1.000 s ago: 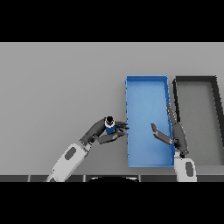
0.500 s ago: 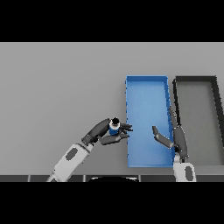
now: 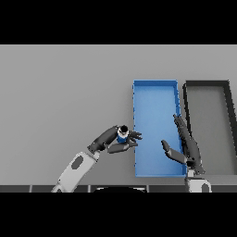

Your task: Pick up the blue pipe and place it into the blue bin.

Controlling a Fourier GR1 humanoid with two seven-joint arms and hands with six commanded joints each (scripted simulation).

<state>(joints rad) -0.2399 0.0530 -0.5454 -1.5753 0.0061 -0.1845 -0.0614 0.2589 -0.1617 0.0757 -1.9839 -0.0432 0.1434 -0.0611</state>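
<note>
Beside the blue bin's left wall, the robot's left hand held the blue pipe, its fingers and thumb curled round the short, dark-topped piece. The pipe stood upright in that grasp, just outside the bin and near its lower half, over the grey table. At the bin's right wall, the right hand was raised with fingers straight and close together, thumb out over the blue floor, holding nothing. A dark bin sat just right of the blue one.
</note>
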